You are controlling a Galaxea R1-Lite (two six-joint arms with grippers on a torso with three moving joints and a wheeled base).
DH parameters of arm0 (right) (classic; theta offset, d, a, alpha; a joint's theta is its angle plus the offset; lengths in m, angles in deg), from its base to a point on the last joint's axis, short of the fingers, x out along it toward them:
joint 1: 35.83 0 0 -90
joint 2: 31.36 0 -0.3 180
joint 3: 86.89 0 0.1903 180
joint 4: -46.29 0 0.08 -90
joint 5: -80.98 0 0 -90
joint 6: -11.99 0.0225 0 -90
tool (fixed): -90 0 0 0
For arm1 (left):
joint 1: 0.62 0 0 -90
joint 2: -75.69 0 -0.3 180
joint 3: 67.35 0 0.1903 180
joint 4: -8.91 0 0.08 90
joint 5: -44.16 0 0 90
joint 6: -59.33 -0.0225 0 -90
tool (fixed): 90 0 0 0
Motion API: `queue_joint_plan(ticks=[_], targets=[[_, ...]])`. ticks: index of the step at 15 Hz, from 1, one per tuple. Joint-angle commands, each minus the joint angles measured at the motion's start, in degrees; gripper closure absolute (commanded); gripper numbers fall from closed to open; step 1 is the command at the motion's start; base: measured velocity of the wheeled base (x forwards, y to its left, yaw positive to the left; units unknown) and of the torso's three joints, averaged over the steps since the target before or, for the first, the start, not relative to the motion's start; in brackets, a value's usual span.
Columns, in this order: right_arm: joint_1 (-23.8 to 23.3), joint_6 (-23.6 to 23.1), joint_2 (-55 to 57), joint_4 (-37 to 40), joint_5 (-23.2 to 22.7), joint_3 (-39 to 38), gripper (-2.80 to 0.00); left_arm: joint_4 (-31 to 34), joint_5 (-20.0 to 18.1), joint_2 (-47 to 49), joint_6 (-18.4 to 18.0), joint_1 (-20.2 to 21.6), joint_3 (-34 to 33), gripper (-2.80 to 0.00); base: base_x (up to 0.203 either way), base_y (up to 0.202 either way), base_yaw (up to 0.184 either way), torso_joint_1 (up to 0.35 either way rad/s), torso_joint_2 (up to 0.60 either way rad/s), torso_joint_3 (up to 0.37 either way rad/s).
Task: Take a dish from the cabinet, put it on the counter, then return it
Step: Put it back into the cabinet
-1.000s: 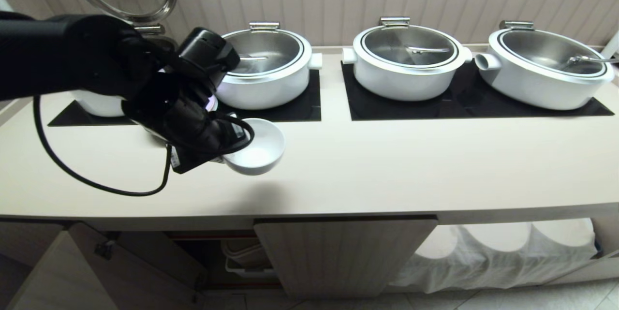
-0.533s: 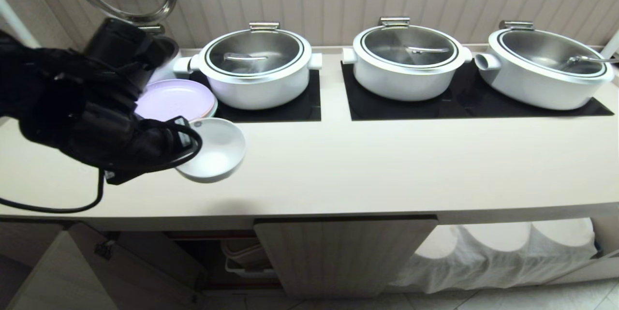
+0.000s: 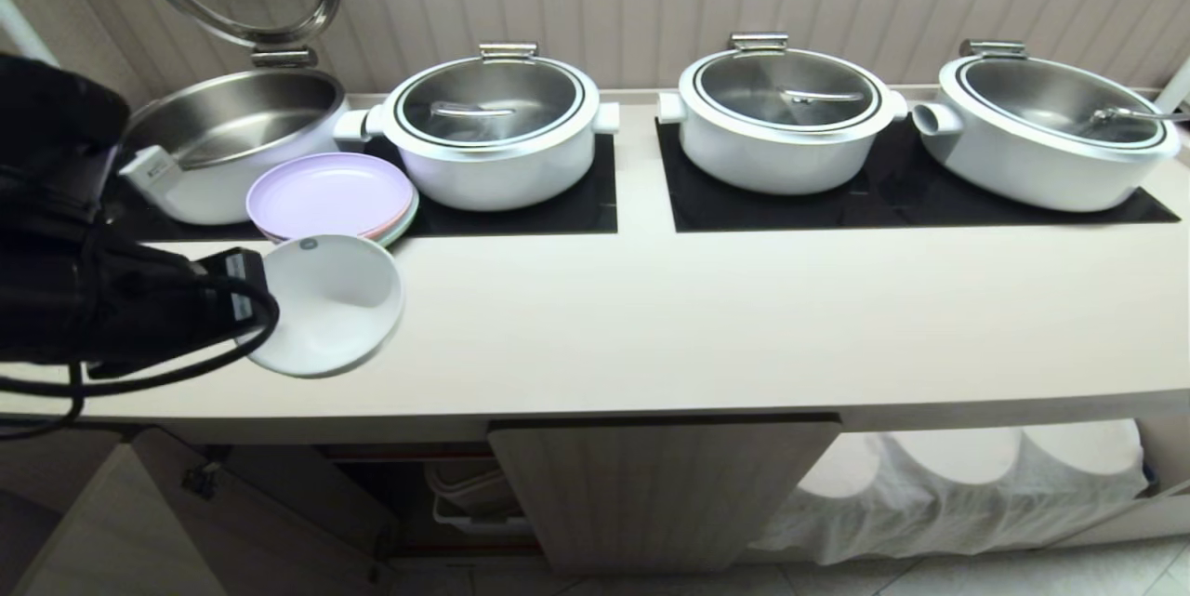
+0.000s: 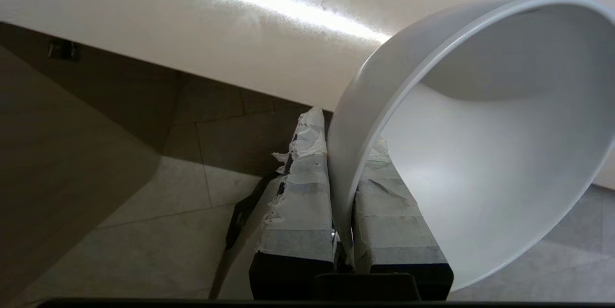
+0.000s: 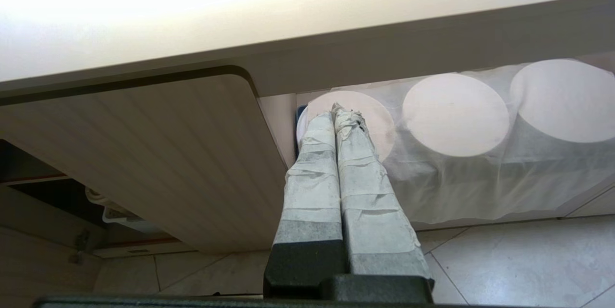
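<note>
While your left gripper (image 4: pixel 343 231) pinches the bowl (image 3: pixel 325 303) by its rim, the cabinet (image 3: pixel 279 494) opening lies probably straight below it.

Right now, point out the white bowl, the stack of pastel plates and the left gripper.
white bowl (image 3: pixel 330 298): head view, inner wall.
stack of pastel plates (image 3: pixel 330 194): head view, top lilac plate.
left gripper (image 4: pixel 343 188): left wrist view, between fingertips at bowl's rim.

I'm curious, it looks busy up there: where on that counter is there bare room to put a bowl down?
The widest free patch is the front strip of the counter, between the black glass panels and the front edge. It is crowded along the back, where the pots stand, and at the left, where the stacked plates sit beside the bowl pinched in the left gripper.
</note>
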Motion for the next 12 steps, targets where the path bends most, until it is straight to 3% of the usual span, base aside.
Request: queue_joint_plan(ticks=[1,6,8,11,12], targets=[[0.0,0.1,0.0,0.0,0.0,0.0,0.00,-1.3,-0.6,-5.0,-0.5,-0.1,-4.6,0.00,0.000,0.000,0.000,0.000,0.00,0.000],[0.0,0.1,0.0,0.0,0.0,0.0,0.00,-1.9,-1.5,-12.6,-4.6,0.4,-12.7,0.00,0.000,0.000,0.000,0.000,0.00,0.000],[0.0,0.1,0.0,0.0,0.0,0.0,0.00,-0.8,-5.5,-16.8,-5.7,2.4,-16.1,0.00,0.000,0.000,0.000,0.000,0.00,0.000],[0.0,0.1,0.0,0.0,0.0,0.0,0.00,8.4,-13.0,-21.5,-14.9,9.1,-19.8,0.00,0.000,0.000,0.000,0.000,0.00,0.000],[0.0,0.1,0.0,0.0,0.0,0.0,0.00,10.7,-14.2,-22.1,-15.7,9.8,-20.4,0.00,0.000,0.000,0.000,0.000,0.00,0.000]])
